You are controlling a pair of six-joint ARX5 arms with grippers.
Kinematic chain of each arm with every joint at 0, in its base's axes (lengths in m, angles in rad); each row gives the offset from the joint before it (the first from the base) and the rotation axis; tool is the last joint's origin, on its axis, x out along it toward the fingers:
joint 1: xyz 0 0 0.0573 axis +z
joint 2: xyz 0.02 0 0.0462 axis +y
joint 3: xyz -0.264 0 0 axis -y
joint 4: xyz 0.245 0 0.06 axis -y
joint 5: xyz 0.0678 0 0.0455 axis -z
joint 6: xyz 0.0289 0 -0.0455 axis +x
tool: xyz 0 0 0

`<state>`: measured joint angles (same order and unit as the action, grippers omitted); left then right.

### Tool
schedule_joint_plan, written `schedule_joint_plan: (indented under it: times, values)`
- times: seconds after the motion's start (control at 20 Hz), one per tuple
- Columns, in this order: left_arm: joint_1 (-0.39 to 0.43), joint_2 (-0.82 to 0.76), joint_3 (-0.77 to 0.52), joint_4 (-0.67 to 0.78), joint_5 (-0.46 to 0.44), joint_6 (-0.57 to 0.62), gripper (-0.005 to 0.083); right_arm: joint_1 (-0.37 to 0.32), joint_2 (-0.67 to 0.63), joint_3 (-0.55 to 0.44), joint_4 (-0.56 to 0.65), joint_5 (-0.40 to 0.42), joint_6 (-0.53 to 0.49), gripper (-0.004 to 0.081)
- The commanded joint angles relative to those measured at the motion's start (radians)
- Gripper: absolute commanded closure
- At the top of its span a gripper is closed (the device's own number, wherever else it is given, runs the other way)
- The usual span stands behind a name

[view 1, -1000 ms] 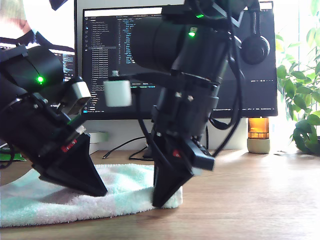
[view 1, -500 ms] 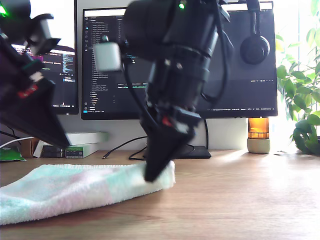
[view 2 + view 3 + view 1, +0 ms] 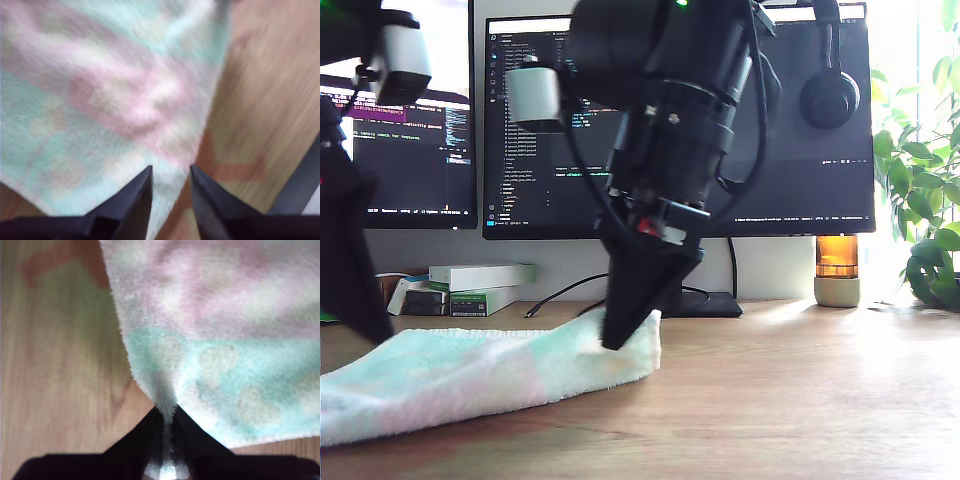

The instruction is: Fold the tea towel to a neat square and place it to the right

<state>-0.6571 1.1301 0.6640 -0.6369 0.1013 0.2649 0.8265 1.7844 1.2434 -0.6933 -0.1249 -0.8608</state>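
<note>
My second gripper (image 3: 618,340) has its 2 fingers squeezed shut on the tea towel (image 3: 470,375). In the second wrist view the fingers (image 3: 192,432) pinch the edge of the tea towel (image 3: 225,350) close to one corner. The cloth bunches up right where it goes in between them. The rest of the soft cloth spreads away from the fingertips. Bare worktop (image 3: 60,370) shows beside them.

In the exterior view that end of the towel is lifted a little at the fingertips. The rest lies flat on the wooden worktop (image 3: 800,400) and stretches away toward the exterior view's left.

My first gripper (image 3: 375,330) is at the other end of the towel, with its tip just above the cloth. In the first wrist view its 2 fingers (image 3: 132,197) are a little apart, with a narrow gap, and they hold nothing. The towel (image 3: 100,100) lies past the fingertips, and one edge of it runs under the gap. Brown worktop (image 3: 270,100) shows beside that edge.

Behind the fingers stand 2 monitors (image 3: 800,120) and some white and green boxes (image 3: 480,285).
</note>
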Motion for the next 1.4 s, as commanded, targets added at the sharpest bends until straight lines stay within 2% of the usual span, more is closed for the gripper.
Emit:
schedule_joint_plan:
  times: [0.0,0.15,0.2,0.3,0.5,0.65,0.8,1.1,1.25,1.35]
  values:
    - [-0.031,0.006,-0.009,0.0,-0.045,-0.003,0.0535,-0.018,0.025,0.016,0.002,-0.013,0.005,0.078]
    - [-0.067,0.007,-0.009,-0.006,-0.097,-0.004,0.0534,-0.047,0.025,0.037,0.0,-0.06,0.026,0.078]
    - [-0.076,0.007,-0.009,-0.005,-0.107,-0.004,0.0508,-0.053,0.025,0.047,-0.001,-0.079,0.031,0.078]
    - [-0.089,0.009,-0.009,0.0,-0.129,-0.003,0.0464,-0.06,0.025,0.067,0.001,-0.091,0.046,0.078]
    - [-0.094,0.009,-0.009,0.048,-0.179,0.006,0.0448,-0.064,0.025,0.077,0.015,-0.116,0.054,0.078]
    - [-0.094,0.019,-0.01,0.071,-0.176,0.021,0.0344,-0.063,0.025,0.077,0.025,-0.12,0.062,0.078]
    - [-0.099,0.039,-0.01,0.072,-0.132,0.031,0.0304,-0.069,0.025,0.077,0.039,-0.12,0.077,0.078]
    - [-0.107,0.121,-0.01,0.092,-0.139,0.031,0.0305,-0.086,0.025,0.077,0.046,-0.12,0.079,0.078]
    - [-0.107,0.194,-0.011,0.097,-0.192,0.031,0.0309,-0.09,0.025,0.077,0.045,-0.12,0.084,0.078]
    - [-0.107,0.224,-0.011,0.118,-0.267,0.029,0.0311,-0.09,0.025,0.077,0.045,-0.121,0.084,0.078]
